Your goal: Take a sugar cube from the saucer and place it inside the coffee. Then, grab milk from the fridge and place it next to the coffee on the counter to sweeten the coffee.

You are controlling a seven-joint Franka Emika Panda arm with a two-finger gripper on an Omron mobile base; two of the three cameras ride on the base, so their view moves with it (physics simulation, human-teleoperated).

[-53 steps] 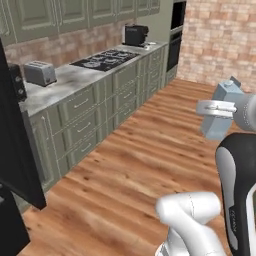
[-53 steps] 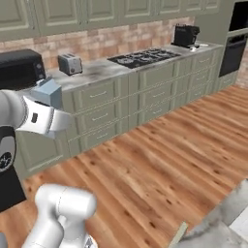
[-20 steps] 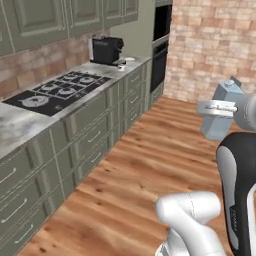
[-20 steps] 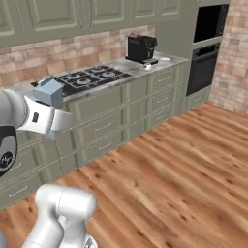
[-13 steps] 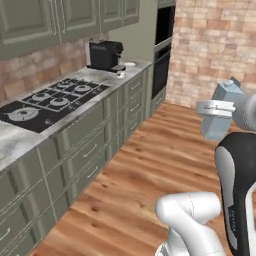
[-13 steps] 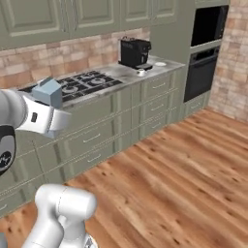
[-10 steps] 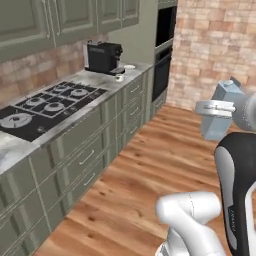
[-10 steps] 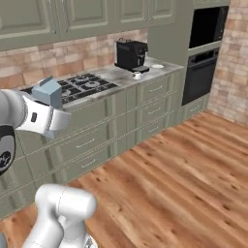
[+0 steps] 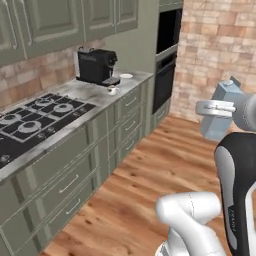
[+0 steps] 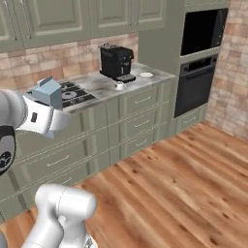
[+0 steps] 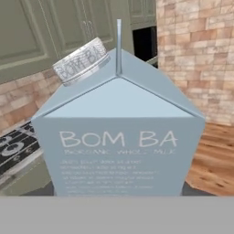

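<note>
The milk [image 9: 223, 121], a pale grey-blue carton, hangs in the air over the wooden floor, with my gripper [image 9: 216, 107] shut on it. It sits close in front of the hand camera, where the milk [image 11: 119, 132] shows its printed face and round cap. From the right, the milk [image 10: 49, 91] stands just above my white wrist. Far ahead, the coffee [image 9: 112, 90] stands on the marble counter [image 9: 131, 83] in front of the black coffee machine [image 9: 97, 65]. The saucer [image 9: 126, 76] lies a little beyond it. Both also show as the coffee [image 10: 119, 85] and the saucer [image 10: 146, 75].
A black gas hob [image 9: 35, 113] is set into the counter nearer to me. Olive-green drawers [image 10: 138, 123] run below the counter. A tall cabinet with a black built-in oven [image 10: 197, 83] ends the counter run, and a brick wall [image 9: 215, 55] follows it. Wooden floor [image 10: 184, 184] lies between me and the cabinets.
The base has driven along the counter, so the whole scene has shifted: the toaster is gone from view, and the hob and coffee machine have come closer. The milk stays gripped.
</note>
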